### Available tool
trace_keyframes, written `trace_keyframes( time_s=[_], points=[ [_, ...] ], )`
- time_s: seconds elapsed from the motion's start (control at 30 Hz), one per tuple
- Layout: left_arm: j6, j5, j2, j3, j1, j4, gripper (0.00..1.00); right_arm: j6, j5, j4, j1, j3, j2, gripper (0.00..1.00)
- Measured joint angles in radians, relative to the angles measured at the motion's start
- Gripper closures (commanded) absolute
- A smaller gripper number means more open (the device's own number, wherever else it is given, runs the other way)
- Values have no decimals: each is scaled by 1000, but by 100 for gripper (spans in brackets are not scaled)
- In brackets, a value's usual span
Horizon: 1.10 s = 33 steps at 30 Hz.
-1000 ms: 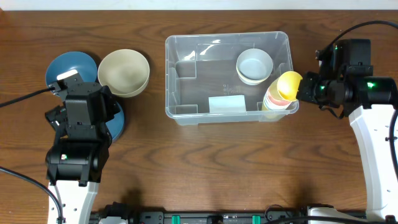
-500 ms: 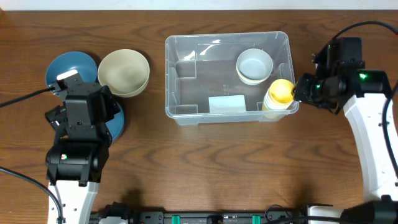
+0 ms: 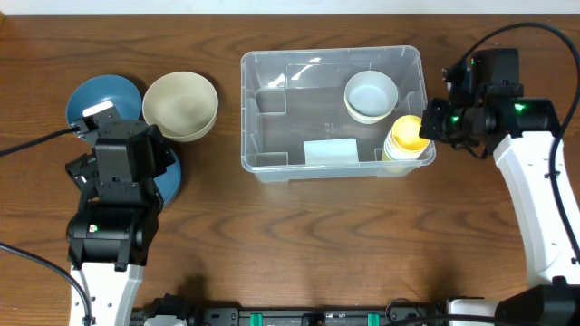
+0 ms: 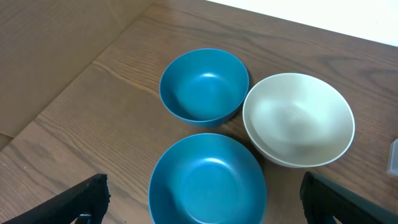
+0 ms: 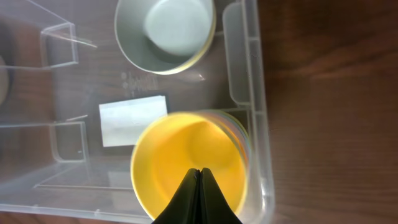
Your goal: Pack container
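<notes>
Overhead: clear ridged container (image 3: pixel 272 81)

Open across the left and middle floor of the container (image 3: pixel 308 100), blocked at its right end by a white bowl (image 3: pixel 371 94) far and stacked yellow cups (image 3: pixel 407 136) near, plus a gap between cream bowl (image 3: pixel 180 105) and left wall.

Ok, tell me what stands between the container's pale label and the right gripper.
The yellow-topped cup stack, standing inside the container; the overhead view shows it.
</notes>
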<state>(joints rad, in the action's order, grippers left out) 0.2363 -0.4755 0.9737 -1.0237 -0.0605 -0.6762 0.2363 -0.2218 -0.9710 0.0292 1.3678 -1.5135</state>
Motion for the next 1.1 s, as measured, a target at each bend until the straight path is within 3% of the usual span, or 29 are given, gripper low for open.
trace_keyframes(
  time_s=[1.1],
  points=[
    [0, 0, 0, 0, 0, 0, 2, 0, -11, 104, 55, 0, -51, 99]
  ],
)
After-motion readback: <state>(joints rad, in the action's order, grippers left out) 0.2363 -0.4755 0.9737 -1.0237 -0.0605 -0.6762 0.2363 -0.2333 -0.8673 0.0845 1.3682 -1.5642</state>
